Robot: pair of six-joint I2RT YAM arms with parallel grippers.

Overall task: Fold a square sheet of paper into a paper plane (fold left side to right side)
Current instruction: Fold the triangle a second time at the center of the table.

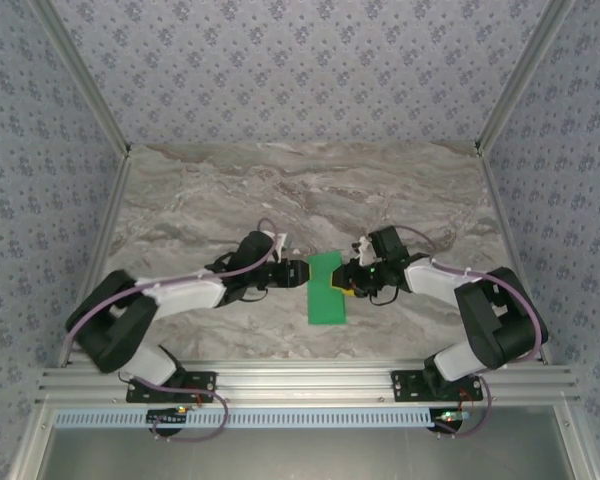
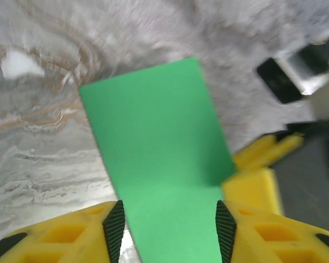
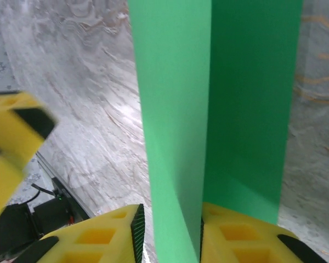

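Observation:
The square sheet of paper [image 1: 327,288] lies on the marble table, creased into a narrow bright green strip between the two arms. My left gripper [image 1: 301,272] sits at the strip's left edge. In the left wrist view its jaws [image 2: 170,230] stand wide apart, open, with the flat green sheet [image 2: 153,137] under them. My right gripper [image 1: 343,284] is at the strip's right edge. In the right wrist view a raised flap of the sheet [image 3: 175,120] stands between the jaws of that gripper [image 3: 169,235]. The flap rests against the right finger, with a gap to the left pad.
The marble table [image 1: 230,190] has patterned walls behind and at both sides. An aluminium rail [image 1: 300,380] runs along the near edge, where the arm bases are bolted. The grippers face each other closely; the right one's yellow fingers [image 2: 257,164] appear in the left wrist view.

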